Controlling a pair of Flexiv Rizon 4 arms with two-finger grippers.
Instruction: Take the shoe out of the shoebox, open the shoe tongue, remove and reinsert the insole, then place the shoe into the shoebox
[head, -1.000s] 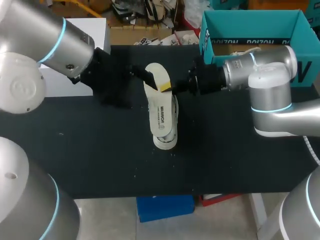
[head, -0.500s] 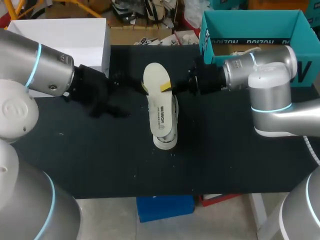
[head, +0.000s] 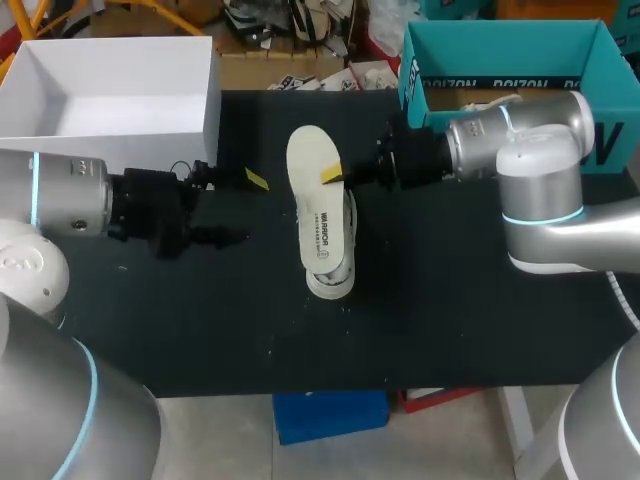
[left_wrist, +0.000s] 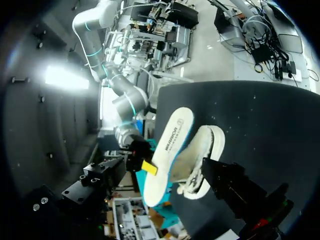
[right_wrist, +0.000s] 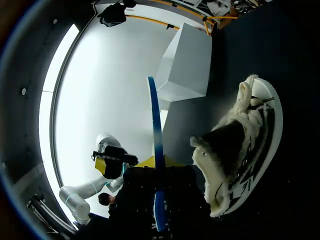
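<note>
White and fuzzy inside, the low shoe lies on the black counter, out of any box. Over the shoe is the flat, cream, long oval insole. It is out of the shoe. Its long way runs the same way as the shoe's long way, from near the robot to far from it. Its near end sits over the shoe, and its far end sticks out past the shoe.

The right gripper comes in flat from the shoe's right side. Its jaws are pinched on the edge of the insole, one yellow tip on each face. In the right wrist view the insole shows as a thin strip between them, and the shoe's open mouth is just beside it.

The left gripper is off to the shoe's left, high over the counter, with its jaws spread wide and nothing in them. It touches nothing.

The right arm is nearer, so it looks best placed to slide the insole back in.
</note>
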